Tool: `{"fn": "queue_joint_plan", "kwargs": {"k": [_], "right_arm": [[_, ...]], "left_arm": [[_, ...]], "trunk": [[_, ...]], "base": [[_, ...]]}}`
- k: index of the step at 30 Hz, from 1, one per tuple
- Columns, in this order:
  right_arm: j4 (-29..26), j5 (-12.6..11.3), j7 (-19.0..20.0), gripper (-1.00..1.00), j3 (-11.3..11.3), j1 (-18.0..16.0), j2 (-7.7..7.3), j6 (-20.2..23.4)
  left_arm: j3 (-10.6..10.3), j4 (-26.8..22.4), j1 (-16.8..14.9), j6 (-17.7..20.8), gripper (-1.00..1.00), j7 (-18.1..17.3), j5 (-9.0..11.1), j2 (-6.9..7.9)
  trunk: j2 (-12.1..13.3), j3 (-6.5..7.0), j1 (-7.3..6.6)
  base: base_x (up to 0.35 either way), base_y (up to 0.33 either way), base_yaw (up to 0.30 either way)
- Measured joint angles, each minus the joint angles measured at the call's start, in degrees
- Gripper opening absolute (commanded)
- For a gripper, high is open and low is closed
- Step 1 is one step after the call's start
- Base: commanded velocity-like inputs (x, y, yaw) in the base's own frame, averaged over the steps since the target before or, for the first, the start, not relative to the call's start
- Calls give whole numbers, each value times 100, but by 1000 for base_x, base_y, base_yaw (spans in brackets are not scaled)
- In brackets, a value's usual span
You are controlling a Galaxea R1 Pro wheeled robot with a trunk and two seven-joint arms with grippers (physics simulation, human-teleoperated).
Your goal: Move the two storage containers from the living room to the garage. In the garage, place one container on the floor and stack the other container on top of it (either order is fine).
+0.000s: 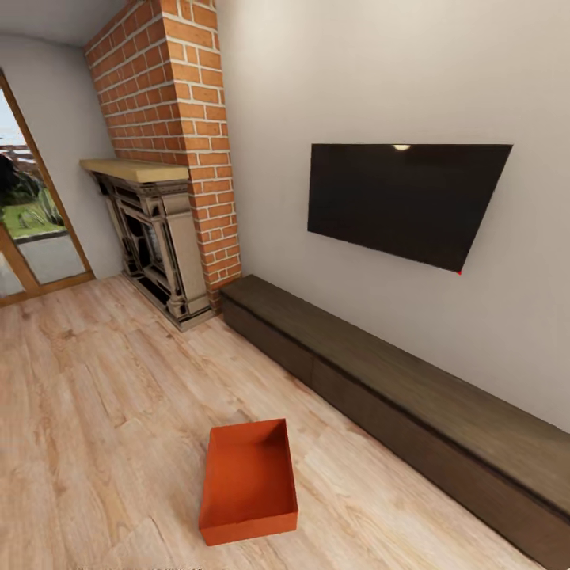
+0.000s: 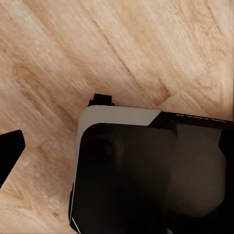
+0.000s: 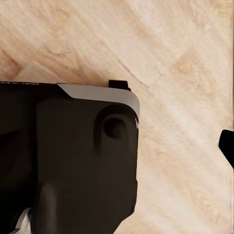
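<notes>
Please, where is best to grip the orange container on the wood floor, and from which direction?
Probably by the rim of one long wall of the storage container, coming from above: it sits upright and open-topped on the light wood floor, so the thin walls are free to pinch.

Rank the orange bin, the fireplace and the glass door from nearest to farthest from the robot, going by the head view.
1. The orange bin: nearest, on the wood floor just ahead.
2. The fireplace: farther, up and to the left.
3. The glass door: farthest, at the far left edge.
</notes>
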Motion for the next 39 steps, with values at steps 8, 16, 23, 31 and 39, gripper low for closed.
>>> {"fn": "queue_joint_plan", "kwargs": {"k": [8, 16, 23, 31, 39], "right_arm": [[0, 0, 2, 100, -1, 6, -9, -2], [0, 0, 3, 100, -1, 3, -9, -1], [0, 0, 3, 100, -1, 0, -9, -1], [0, 0, 3, 100, 0, 3, -9, -1], [0, 0, 3, 100, 1, 4, -5, -2]], "left_arm": [[1, 2, -2, -8, 100, -4, 1, 4], [0, 2, -1, -8, 100, -2, -2, 8], [0, 2, -1, -8, 100, -5, -7, 7], [7, 2, -2, -8, 100, 0, -7, 8], [8, 2, -2, -8, 100, -2, -12, 8]], "trunk": [[0, 0, 1], [-1, 0, -2], [0, 0, -1], [0, 0, 1], [0, 0, 1]], "base": [[27, -19, 67], [250, 37, 2], [258, 95, 0], [17, 61, 0], [0, 165, 0]]}}
